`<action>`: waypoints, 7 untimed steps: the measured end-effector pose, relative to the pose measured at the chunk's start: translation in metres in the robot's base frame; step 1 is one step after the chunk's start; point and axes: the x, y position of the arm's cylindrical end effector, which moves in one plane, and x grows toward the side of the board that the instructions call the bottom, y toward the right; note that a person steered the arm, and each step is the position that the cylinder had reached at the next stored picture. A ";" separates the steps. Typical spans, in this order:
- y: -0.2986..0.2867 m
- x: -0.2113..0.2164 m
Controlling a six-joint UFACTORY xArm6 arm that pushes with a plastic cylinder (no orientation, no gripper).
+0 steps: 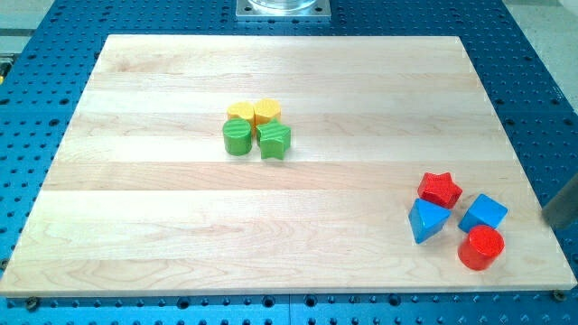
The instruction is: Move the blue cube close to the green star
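Observation:
The blue cube (483, 213) lies near the board's lower right corner, between a red star (439, 189), a blue triangular block (427, 220) and a red cylinder (480, 247). The green star (275, 142) lies far off, up and to the left of the board's middle, touching a green cylinder (237, 137). My rod enters blurred from the view's right edge. My tip (546, 218) is just right of the blue cube, with a gap between them.
Two yellow blocks (240, 111) (267, 111) sit directly above the green pair, touching them. The wooden board (163, 226) rests on a blue perforated table. A metal base plate (282, 8) shows at the view's top.

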 end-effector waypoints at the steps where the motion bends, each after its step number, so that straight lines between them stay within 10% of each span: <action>1: -0.050 0.009; 7: -0.268 -0.053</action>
